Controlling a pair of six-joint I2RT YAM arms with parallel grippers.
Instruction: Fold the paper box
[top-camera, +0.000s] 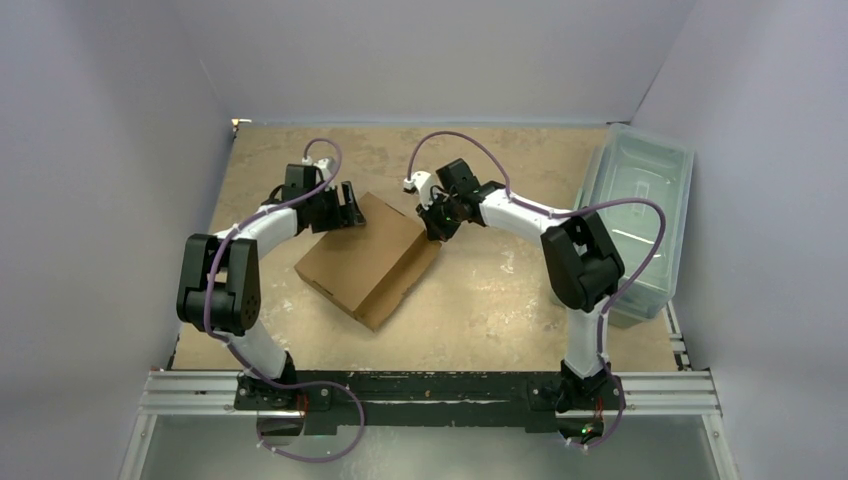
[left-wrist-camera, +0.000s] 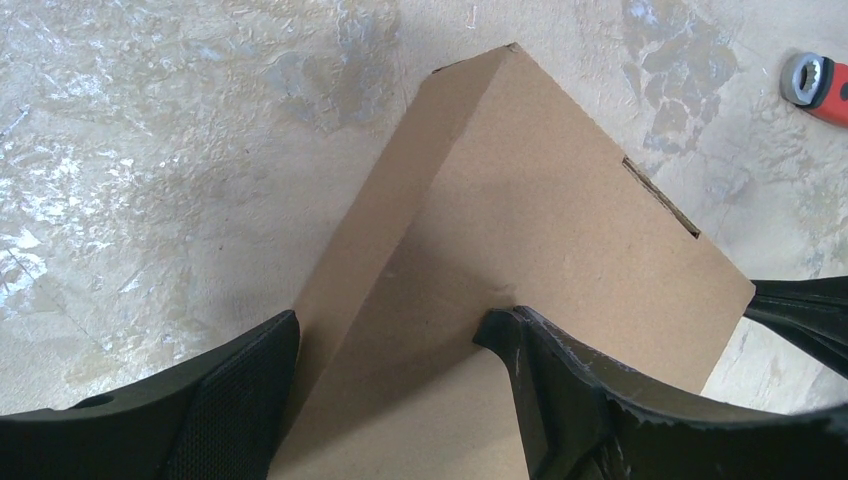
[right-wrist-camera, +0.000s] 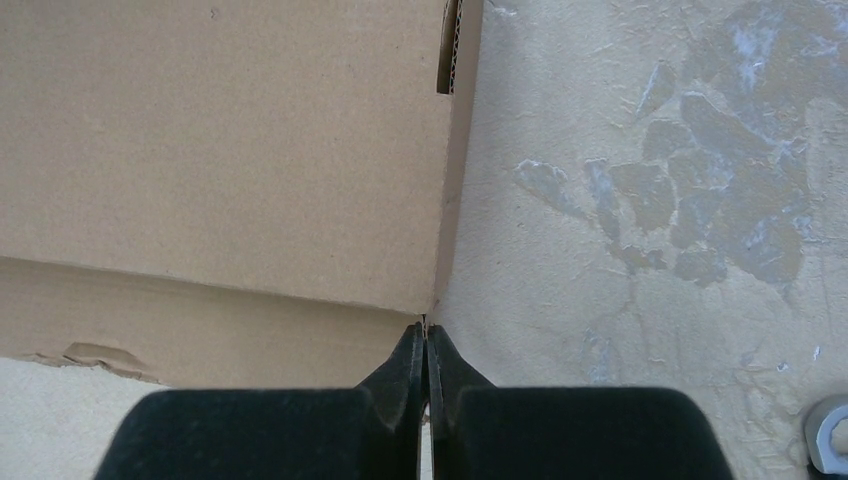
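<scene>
The paper box (top-camera: 368, 258) lies flat in the middle of the table with its near right flap still sticking out, a brown cardboard mailer turned diagonally. My left gripper (top-camera: 345, 207) is at its far left corner. In the left wrist view the box (left-wrist-camera: 540, 230) runs away from the gripper (left-wrist-camera: 390, 328), whose jaws stand open astride the lid's edge, one finger beside the side wall and one over the lid. My right gripper (top-camera: 437, 228) is at the box's right corner. In the right wrist view it (right-wrist-camera: 426, 330) is shut, tips against the corner of the box (right-wrist-camera: 220, 150).
A translucent grey-green plastic bin (top-camera: 640, 215) stands along the right edge of the table. A red-handled wrench (left-wrist-camera: 820, 85) lies on the table beyond the box. Grey walls close in the table on three sides.
</scene>
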